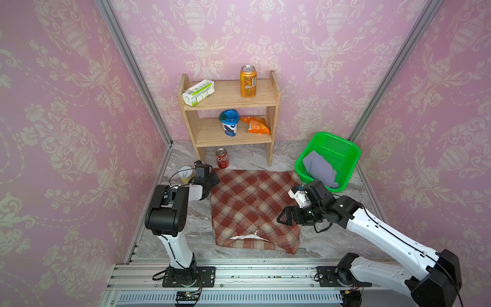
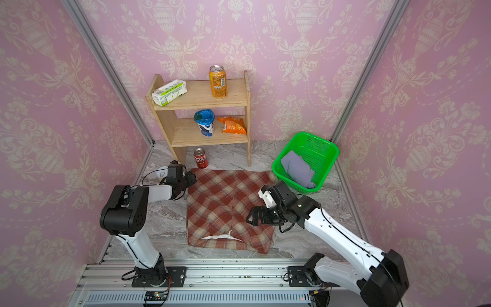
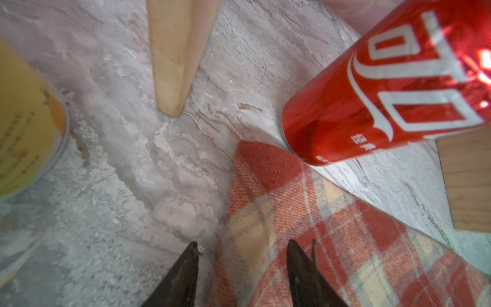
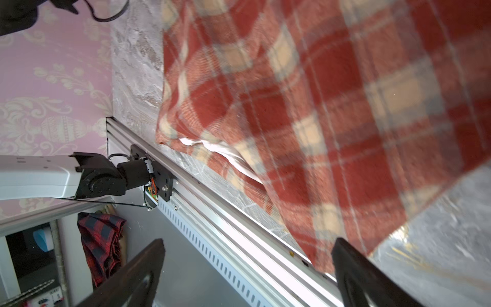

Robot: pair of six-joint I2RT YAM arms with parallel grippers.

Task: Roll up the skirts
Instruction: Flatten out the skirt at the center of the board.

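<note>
Top views, stock as I read it from my desk, largest first. Table (image 1: 196, 220): marble-patterned, carries everything. Wooden shelf (image 1: 228, 98): at the far edge, middle. Plaid skirt (image 1: 252, 210): red-brown and cream, spread flat over the table's middle, running from just short of the front edge to near the shelf's foot, with a white strip of lining showing at the front end. I judge it thick, woolly and soft with some weight, grippy and not fragile. It should roll bulky, so I would take it by the two corners of one end. Green basket (image 1: 335, 147): far right corner. Lavender-grey skirt (image 1: 318, 167): bunched inside the basket wholly below the near rim. It looks thin, smooth and light, so probably slippery and quick to unroll. Right gripper (image 1: 285, 216): above the plaid skirt's right edge, jaws spread wide and holding nothing, as the right wrist view confirms. Left gripper (image 3: 243, 243): at the skirt's far left corner, jaws parted astride the cloth edge without pinching it. Red can (image 1: 221, 158): just beyond that corner. Yellow cup (image 1: 185, 174): beside the left gripper, near the left edge.
</note>
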